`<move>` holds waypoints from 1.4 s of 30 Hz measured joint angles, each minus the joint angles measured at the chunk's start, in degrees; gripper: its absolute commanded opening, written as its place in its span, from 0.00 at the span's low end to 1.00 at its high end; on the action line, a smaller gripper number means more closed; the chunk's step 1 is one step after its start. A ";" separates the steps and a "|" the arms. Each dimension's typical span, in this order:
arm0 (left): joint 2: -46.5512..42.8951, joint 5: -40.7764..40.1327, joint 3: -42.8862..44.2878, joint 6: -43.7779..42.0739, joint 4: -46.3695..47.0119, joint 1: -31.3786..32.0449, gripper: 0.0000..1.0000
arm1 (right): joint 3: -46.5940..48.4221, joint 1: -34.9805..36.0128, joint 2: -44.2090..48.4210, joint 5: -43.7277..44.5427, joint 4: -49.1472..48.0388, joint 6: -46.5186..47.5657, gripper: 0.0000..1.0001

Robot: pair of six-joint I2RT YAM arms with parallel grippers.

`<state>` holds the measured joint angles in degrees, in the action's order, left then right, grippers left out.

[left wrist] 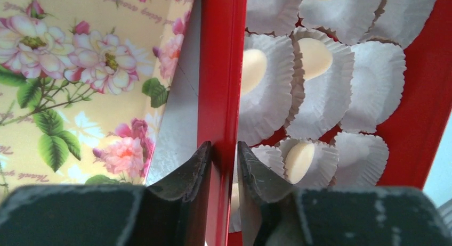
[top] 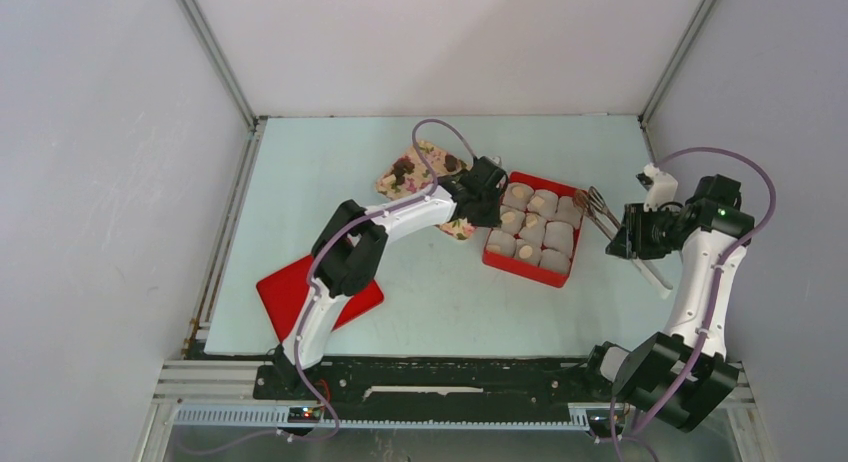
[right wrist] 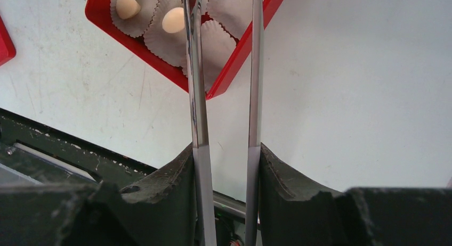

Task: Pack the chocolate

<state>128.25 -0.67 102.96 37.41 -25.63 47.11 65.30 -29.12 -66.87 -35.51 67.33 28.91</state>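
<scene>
A red box [top: 525,272] holds white paper cups [left wrist: 373,81], and several of them contain a pale cream chocolate [left wrist: 314,57] [right wrist: 173,19] [top: 519,192]. Dark brown chocolate [top: 403,169] lies on the floral tray [top: 392,187] [left wrist: 80,97] left of the box. My left gripper [top: 496,203] [left wrist: 224,147] straddles the box's left wall [left wrist: 221,70], with its jaws closed against it. My right gripper [top: 624,242] [right wrist: 226,147] is shut on metal tongs [top: 600,210] [right wrist: 197,97]. The tongs point at the box's right side. Their two arms stand apart, and their tips look empty.
A flat red lid [top: 285,292] lies at the front left, partly under my left arm. The floral tray touches the box's left wall. Grey walls close in the table on three sides.
</scene>
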 measured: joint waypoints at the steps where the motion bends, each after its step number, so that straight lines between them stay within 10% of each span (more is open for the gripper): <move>1: -0.11 0.50 0.00 0.13 -0.11 0.02 0.31 | 0.00 0.22 -0.04 0.26 -0.22 -0.04 0.31; 14: -9.46 8.90 -6.71 -2.64 2.47 -0.94 0.52 | 1.33 10.32 -4.55 13.33 -2.21 -1.90 0.31; 17: -13.57 11.67 -11.32 -5.57 4.46 -3.26 0.98 | 3.67 11.91 -7.69 17.38 -1.95 -1.86 0.32; 31: -32.39 16.94 -19.80 -17.64 6.23 -20.79 1.00 | 10.43 22.18 -18.25 32.04 -1.99 -1.81 0.32; 42: -30.47 42.45 -23.80 -6.32 15.28 -35.54 1.00 | 16.46 25.03 -26.84 33.90 -1.77 -3.45 0.34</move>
<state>97.78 41.78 79.15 31.09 -10.35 11.57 81.76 -4.10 -93.71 -1.61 65.56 25.45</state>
